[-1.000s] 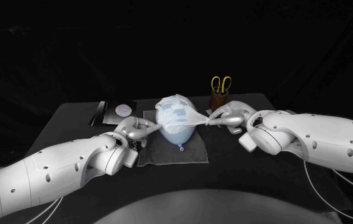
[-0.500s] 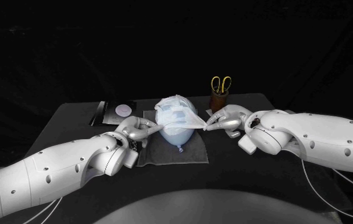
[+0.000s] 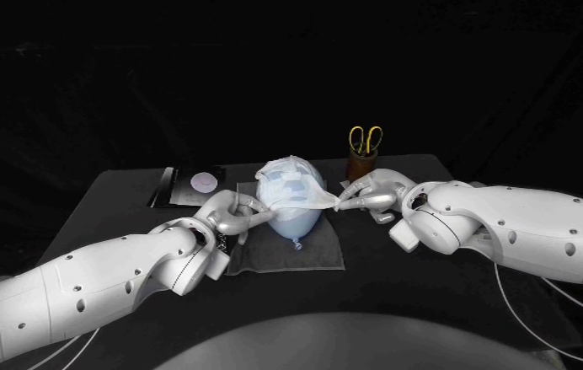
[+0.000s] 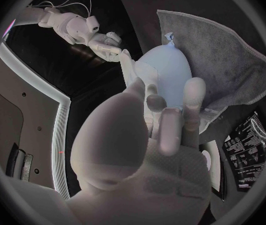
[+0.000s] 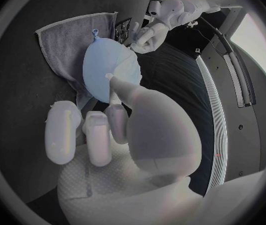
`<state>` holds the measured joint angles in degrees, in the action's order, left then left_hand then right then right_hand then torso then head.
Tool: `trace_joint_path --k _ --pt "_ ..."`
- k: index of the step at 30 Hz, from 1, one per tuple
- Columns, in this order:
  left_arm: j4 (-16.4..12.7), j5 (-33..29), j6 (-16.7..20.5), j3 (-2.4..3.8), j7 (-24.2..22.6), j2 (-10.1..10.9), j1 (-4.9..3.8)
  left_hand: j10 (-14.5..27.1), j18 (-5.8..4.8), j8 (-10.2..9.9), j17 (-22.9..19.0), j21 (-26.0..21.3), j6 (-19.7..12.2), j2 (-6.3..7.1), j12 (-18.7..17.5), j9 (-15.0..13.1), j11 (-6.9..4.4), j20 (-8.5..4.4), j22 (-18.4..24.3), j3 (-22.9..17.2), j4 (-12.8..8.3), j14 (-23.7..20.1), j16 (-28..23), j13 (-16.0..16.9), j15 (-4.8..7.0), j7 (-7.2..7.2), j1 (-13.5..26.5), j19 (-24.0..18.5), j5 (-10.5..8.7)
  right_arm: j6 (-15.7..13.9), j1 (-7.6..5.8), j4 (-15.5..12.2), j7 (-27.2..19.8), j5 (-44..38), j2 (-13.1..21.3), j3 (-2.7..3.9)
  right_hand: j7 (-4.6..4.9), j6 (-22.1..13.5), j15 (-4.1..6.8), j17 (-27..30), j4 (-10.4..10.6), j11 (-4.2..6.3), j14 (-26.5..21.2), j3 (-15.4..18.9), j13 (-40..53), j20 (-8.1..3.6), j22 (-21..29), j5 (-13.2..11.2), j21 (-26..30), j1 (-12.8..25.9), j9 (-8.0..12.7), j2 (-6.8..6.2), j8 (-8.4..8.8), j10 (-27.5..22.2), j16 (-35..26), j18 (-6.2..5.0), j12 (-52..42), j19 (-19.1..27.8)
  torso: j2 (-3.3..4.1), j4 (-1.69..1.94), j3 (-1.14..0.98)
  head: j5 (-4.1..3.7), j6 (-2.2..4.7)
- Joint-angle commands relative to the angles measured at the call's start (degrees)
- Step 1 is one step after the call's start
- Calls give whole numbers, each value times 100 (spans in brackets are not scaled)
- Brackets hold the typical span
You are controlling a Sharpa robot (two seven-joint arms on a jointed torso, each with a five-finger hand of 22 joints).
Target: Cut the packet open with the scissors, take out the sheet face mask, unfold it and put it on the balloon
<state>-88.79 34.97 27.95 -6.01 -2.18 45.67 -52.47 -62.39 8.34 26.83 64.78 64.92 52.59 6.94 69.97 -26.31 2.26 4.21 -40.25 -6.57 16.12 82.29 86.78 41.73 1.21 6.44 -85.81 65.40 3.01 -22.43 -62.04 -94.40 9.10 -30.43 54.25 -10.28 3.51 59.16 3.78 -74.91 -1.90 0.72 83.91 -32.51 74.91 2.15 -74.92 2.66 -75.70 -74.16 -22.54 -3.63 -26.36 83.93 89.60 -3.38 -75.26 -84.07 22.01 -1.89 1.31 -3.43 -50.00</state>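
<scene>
**Sheet mask on balloon, both edges pinched**

- Sheet mask (image 3: 289, 186): draped over the far part of the pale blue balloon (image 3: 296, 222).
- Balloon: lying on a grey towel (image 3: 282, 254) in the middle of the black table (image 3: 121, 203).
- Left hand (image 3: 234, 212): pinching the mask's left edge, close against the balloon's side.
- Right hand (image 3: 368, 195): pinching the mask's right edge.
- Change from a second ago: the right hand has drawn in toward the balloon, so the right edge is stretched out less. The left hand sits slightly nearer.
- Scissors (image 3: 366, 139): yellow-handled, upright in a brown holder (image 3: 360, 168) behind the right hand.
- Packet (image 3: 195, 185): flat, left of the towel.
</scene>
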Motion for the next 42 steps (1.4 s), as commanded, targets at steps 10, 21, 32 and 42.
trace_joint_path --k 10,21,32,42 --pt "-218 915 169 0 -1517 37 72 591 164 36 -719 -446 -33 -76 -524 70 22 13 689 -353 -186 -364 -230 -696 -8 41 -660 -488 -17 419 -28 -590 -687 481 159 3 12 6 48 -1509 -6 11 609 -57 455 -34 -1119 14 26 39 -142 35 -17 109 40 52 28 -270 -7 2 3 -34 0" --pt "-286 2297 539 -2 -1898 -46 107 1023 217 -68 -1992 -774 -170 188 -1384 248 111 85 1047 -1046 -268 -1095 -746 -1403 -91 125 -947 -958 -19 24 -118 -518 -977 898 95 4 12 4 48 -1509 -7 10 609 -59 458 -34 -1123 14 11 42 -143 36 -19 110 40 56 25 -274 7 -2 6 -13 0" --pt "-230 3009 938 10 -1327 -224 109 925 192 -108 -486 -570 -404 593 -1063 325 241 192 845 -879 -35 -400 -231 -1218 -210 275 -342 -722 -23 -35 -155 -421 -1066 1143 20 5 13 -3 47 -1509 -8 9 609 -69 455 -34 -1124 13 9 55 -151 40 -25 107 40 56 31 -273 1 -14 1 6 0" --pt "-67 3456 1116 70 -609 -519 86 1028 171 164 -194 -427 -471 614 -790 186 242 210 653 -608 29 -304 -115 -1042 -218 263 -113 -595 -24 -11 -179 -431 -1039 1192 -15 5 14 -5 47 -1509 -9 9 609 -72 451 -34 -1125 13 5 58 -153 41 -26 104 40 57 37 -273 4 -11 2 -13 0"
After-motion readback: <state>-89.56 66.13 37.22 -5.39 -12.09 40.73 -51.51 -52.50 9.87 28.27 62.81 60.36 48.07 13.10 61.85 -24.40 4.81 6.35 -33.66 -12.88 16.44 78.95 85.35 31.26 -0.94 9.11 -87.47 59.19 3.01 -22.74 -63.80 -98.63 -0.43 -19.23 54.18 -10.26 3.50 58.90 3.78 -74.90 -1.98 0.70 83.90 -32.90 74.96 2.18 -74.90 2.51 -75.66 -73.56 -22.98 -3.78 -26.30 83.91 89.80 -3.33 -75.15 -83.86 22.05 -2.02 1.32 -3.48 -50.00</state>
